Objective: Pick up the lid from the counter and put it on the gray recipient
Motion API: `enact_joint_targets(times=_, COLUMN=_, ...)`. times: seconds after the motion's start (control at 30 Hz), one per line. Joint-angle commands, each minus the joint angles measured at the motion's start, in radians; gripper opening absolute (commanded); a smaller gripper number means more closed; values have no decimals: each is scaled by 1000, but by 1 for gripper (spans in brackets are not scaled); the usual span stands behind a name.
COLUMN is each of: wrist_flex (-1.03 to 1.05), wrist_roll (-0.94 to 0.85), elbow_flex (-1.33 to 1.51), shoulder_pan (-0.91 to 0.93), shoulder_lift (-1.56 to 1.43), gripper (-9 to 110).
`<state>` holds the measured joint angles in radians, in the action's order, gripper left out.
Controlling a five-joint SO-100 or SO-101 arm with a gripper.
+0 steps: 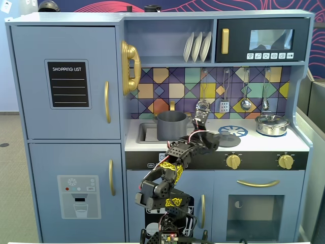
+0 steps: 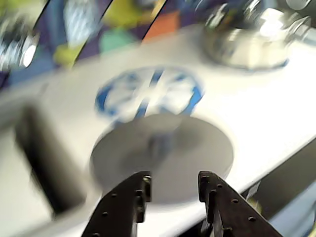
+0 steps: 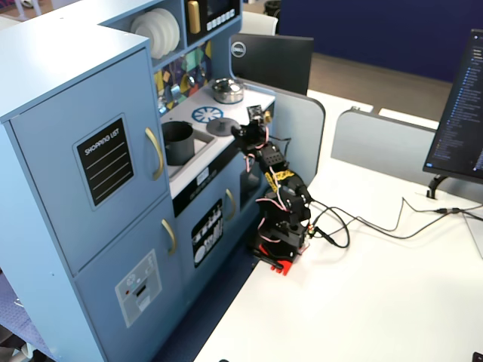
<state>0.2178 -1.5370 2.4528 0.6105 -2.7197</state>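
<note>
The flat dark-gray lid with its small center knob lies on the white counter, at the front edge of the blue-and-white burner mark. It also shows in the wrist view and in the other fixed view. The gray recipient, an open matte gray pot, stands in the sink to the left in both fixed views. My gripper is open and empty, its two dark fingertips just short of the lid's near rim. In both fixed views it hovers at the counter's front edge.
A shiny silver lidded pot stands at the counter's right on a second burner and also shows in the wrist view. Utensils hang on the tiled back wall. The wrist view is motion-blurred. A monitor stands behind the kitchen.
</note>
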Motion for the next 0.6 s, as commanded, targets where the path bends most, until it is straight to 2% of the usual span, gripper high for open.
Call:
enact_joint_targets(times=0.0, wrist_flex=-173, wrist_roll=87, elbow_flex=-17, shoulder_pan=40, shoulder_lift=89, gripper=26)
enact_joint_targets(times=0.03, wrist_flex=-202, wrist_roll=101, elbow_flex=-20, shoulder_pan=46, shoulder_lift=115, gripper=31)
enact_joint_targets(times=0.2, wrist_flex=-298, wrist_roll=77, elbow_flex=-28, shoulder_pan=51, shoulder_lift=232, gripper=38)
enact_joint_targets(times=0.57, wrist_flex=-396, wrist_roll=-20, elbow_flex=-167, shoulder_pan=44, shoulder_lift=492, gripper=36)
